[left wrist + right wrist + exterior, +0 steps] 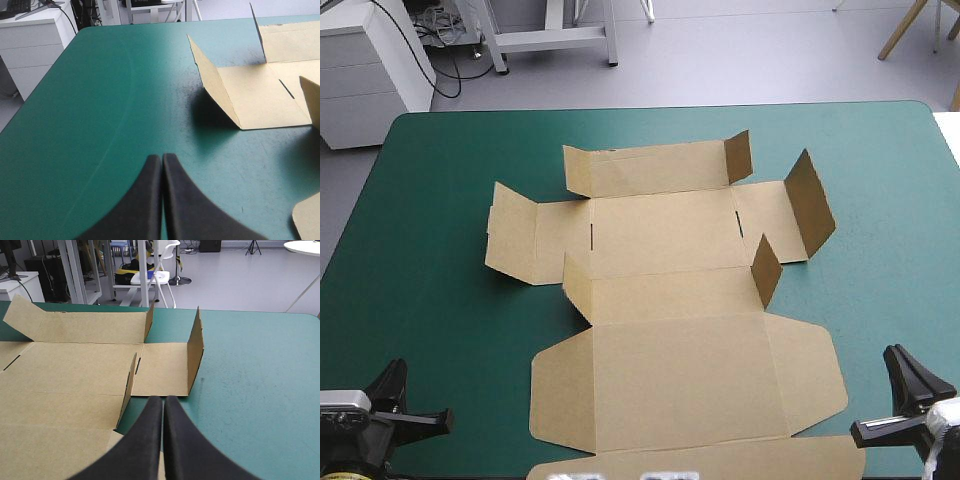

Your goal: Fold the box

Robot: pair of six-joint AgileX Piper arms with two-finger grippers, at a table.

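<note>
Viewing the brown box (670, 300), we find it spread mostly flat from the table's (420, 250) middle toward its near edge, several side flaps raised. At the near corners, left gripper (162, 162) and right gripper (163, 404) press their black fingers together, gripping nothing.

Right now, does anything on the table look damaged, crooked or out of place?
Nothing stands out. The box lies unfolded and square on the teal-green cover, with no visible tears and a few small flaps standing up. The left pincer and the right pincer are shut, clear of it.
</note>
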